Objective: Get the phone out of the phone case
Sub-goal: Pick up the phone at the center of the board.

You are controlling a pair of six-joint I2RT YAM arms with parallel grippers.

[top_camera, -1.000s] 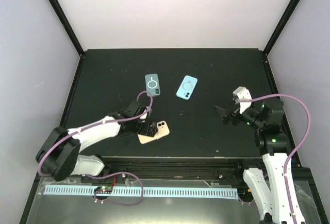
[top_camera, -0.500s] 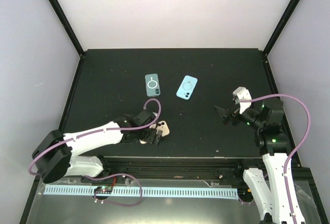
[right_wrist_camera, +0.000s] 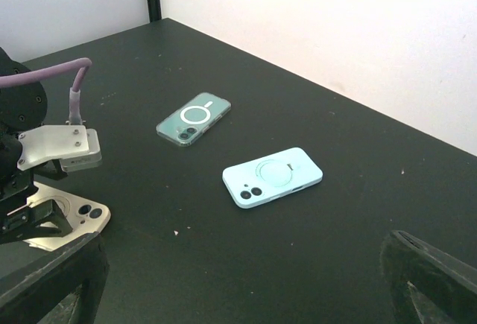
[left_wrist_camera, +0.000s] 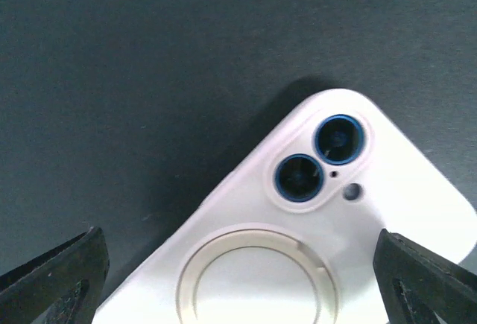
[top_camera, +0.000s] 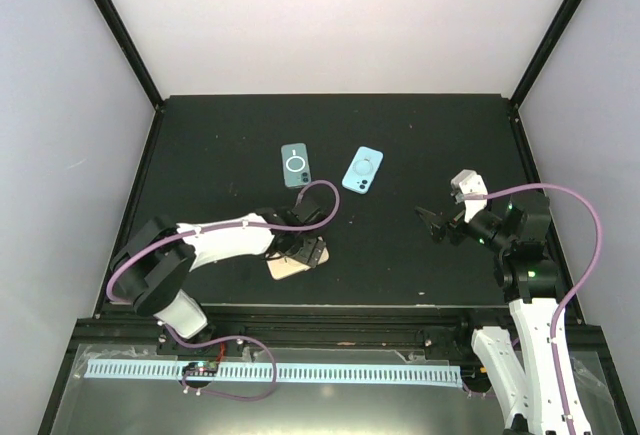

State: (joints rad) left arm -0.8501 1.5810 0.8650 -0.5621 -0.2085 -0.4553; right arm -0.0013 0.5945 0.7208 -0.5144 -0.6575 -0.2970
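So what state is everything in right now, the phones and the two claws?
Left claw: open, low over the cream phone, not gripping it.
Right claw: open, empty, off to one side.
Cream phone: in its case, lying flat, back up.
Green phone: lying flat, back up, untouched.
Light blue phone: lying flat, back up, untouched.

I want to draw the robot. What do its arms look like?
The left arm and right arm have white shells and black joints. A purple cable loops along each. The left tool and right tool are black. Green lights dot the right arm.
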